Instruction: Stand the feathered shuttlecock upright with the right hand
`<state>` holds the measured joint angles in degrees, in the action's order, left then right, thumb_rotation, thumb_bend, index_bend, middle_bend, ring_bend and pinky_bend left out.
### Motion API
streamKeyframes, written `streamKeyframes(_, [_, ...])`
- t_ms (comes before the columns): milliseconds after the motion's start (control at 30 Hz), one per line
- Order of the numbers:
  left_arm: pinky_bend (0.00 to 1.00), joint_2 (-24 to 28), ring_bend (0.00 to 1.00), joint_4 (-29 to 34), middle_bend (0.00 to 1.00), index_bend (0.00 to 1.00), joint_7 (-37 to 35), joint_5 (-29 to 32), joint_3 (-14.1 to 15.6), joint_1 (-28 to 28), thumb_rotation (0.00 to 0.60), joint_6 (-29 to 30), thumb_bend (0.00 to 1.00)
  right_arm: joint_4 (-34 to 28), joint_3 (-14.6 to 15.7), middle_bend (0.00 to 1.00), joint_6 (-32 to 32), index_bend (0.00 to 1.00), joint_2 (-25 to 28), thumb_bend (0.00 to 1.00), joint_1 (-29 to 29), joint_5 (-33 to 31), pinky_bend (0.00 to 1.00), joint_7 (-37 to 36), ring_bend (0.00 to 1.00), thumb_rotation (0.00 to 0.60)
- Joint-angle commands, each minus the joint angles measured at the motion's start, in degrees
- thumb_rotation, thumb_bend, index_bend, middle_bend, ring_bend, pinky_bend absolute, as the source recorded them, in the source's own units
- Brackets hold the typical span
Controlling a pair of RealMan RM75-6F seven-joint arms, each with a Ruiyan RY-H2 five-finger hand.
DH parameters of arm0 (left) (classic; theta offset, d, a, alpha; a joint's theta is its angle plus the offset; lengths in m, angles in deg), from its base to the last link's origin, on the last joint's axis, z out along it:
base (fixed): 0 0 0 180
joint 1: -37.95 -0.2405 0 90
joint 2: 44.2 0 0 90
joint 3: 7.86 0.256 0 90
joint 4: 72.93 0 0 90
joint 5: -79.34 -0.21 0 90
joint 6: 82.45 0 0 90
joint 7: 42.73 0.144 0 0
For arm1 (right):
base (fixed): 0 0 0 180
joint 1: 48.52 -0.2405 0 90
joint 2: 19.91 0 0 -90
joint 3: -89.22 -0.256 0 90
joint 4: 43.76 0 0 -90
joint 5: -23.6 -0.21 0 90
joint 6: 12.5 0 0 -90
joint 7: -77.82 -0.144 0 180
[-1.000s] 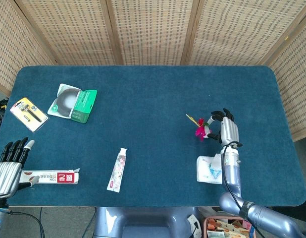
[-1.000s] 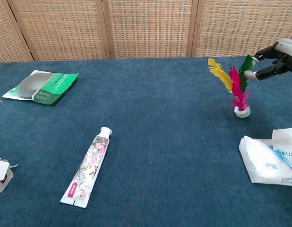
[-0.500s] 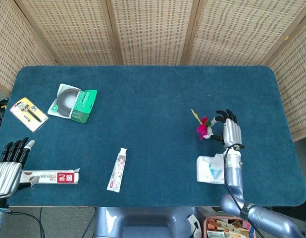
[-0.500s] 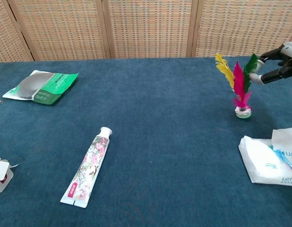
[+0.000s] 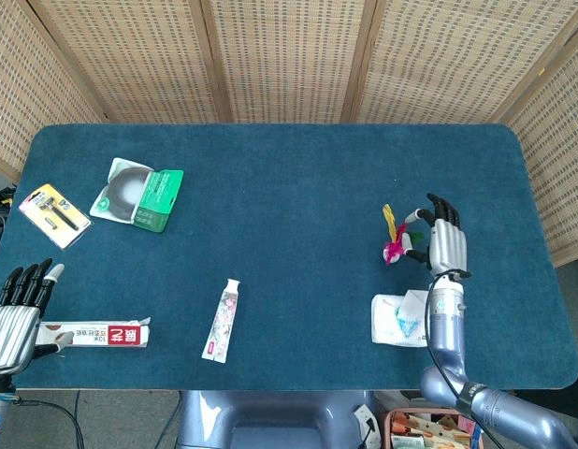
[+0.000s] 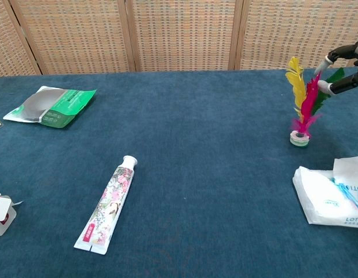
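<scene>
The feathered shuttlecock (image 5: 394, 242) (image 6: 300, 110) stands on its white base on the blue table at the right, its yellow, pink and green feathers leaning slightly right. My right hand (image 5: 443, 239) (image 6: 343, 69) is just right of it, thumb and a fingertip pinching the green feather near its tip. The rest of that hand is cut off by the chest view's edge. My left hand (image 5: 18, 311) rests open at the table's near left corner, fingers spread, holding nothing.
A tissue pack (image 5: 399, 319) (image 6: 334, 194) lies just in front of the shuttlecock. A toothpaste tube (image 5: 222, 320) (image 6: 111, 202) lies mid-table, a red-and-white box (image 5: 94, 334) by my left hand. A green package (image 5: 137, 193) and a razor card (image 5: 53, 214) lie far left.
My right hand has moved right and slightly back with the feather tips, swinging the feathers from a leftward lean to nearly upright. The base stayed in place. The left hand is still.
</scene>
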<state>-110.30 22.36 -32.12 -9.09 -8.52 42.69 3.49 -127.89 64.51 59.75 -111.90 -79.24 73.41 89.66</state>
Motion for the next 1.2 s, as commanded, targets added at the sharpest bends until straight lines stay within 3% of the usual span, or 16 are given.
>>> streamKeyframes(33, [0.0, 0.01, 0.0, -0.01, 0.0, 0.0, -0.04, 0.09, -0.05, 0.01, 0.6, -0.03, 0.01, -0.26, 0.12, 0.01, 0.39, 0.31, 0.6, 0.39, 0.25, 0.58, 0.0, 0.03, 0.0, 0.6])
streamKeyframes(167, [0.0, 0.09, 0.0, -0.03, 0.0, 0.0, -0.24, 0.28, -0.15, 0.01, 0.6, -0.06, 0.01, -1.5, 1.53, 0.0, 1.67, 0.21, 3.05, 0.39, 0.99, 3.17, 0.0, 1.94, 0.0, 0.6])
streamKeyframes(400, [0.0, 0.16, 0.0, -0.1, 0.0, 0.0, -0.41, 0.59, -0.29, -0.03, 0.6, -0.06, 0.01, -4.11, 4.65, 0.0, 7.08, 0.18, 7.57, 0.39, 4.18, 9.82, 0.0, 3.54, 0.0, 0.6])
streamKeyframes(500, [0.0, 0.22, 0.0, -0.02, 0.0, 0.0, -0.35, 0.66, -0.31, -0.06, 0.6, -0.02, 0.01, -6.76, 7.23, 0.0, 8.37, 0.17, 10.78, 0.39, 6.83, 13.68, 0.0, 1.3, 0.0, 0.6])
streamKeyframes(700, [0.0, -0.03, 0.0, -0.08, 0.0, 0.0, 0.41, 0.6, -0.21, -0.05, 0.6, -0.11, 0.01, -7.94, 15.17, 0.0, 11.18, 0.09, 16.11, 0.37, 12.41, 22.52, 0.0, -0.49, 0.0, 0.6])
streamKeyframes(933, [0.0, -0.38, 0.0, -0.06, 0.0, 0.0, 1.64, 1.35, -0.34, -0.27, 0.6, -0.07, 0.01, -7.53, 22.14, 0.0, 12.92, 0.0, 19.2, 0.27, 17.03, 27.95, 0.0, 1.19, 0.0, 0.6])
streamKeyframes(1200, [0.0, -1.05, 0.0, -1.15, 0.0, 0.0, 2.64, 3.16, -0.89, -0.32, 0.6, -0.51, 0.0, -6.13, 26.08, 0.0, 15.63, 0.0, 20.09, 0.02, 20.59, 31.48, 0.0, 9.19, 0.0, 0.6])
